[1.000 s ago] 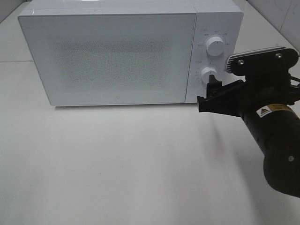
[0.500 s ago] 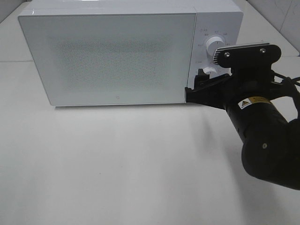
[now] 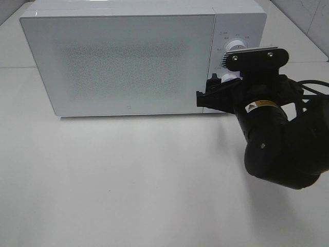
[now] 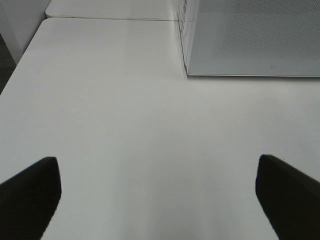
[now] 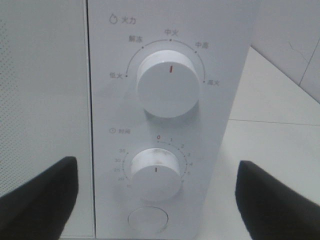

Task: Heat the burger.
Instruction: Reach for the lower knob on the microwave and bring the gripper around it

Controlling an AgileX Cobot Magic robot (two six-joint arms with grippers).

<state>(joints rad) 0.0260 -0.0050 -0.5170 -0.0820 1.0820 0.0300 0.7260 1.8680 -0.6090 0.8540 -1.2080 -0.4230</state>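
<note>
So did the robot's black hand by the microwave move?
Yes. The right gripper slid left along the microwave front, from by the lower knob to the door's right edge.

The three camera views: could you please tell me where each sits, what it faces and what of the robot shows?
Exterior high: mounted high, looking down on the microwave and table; shows the right arm, right gripper at the panel.
Left wrist: low over the table, facing the bare tabletop by the microwave; shows the open left gripper.
Right wrist: close to the panel, facing the upper knob and lower knob; shows the open right gripper.
Shared: all three see the microwave.
</note>
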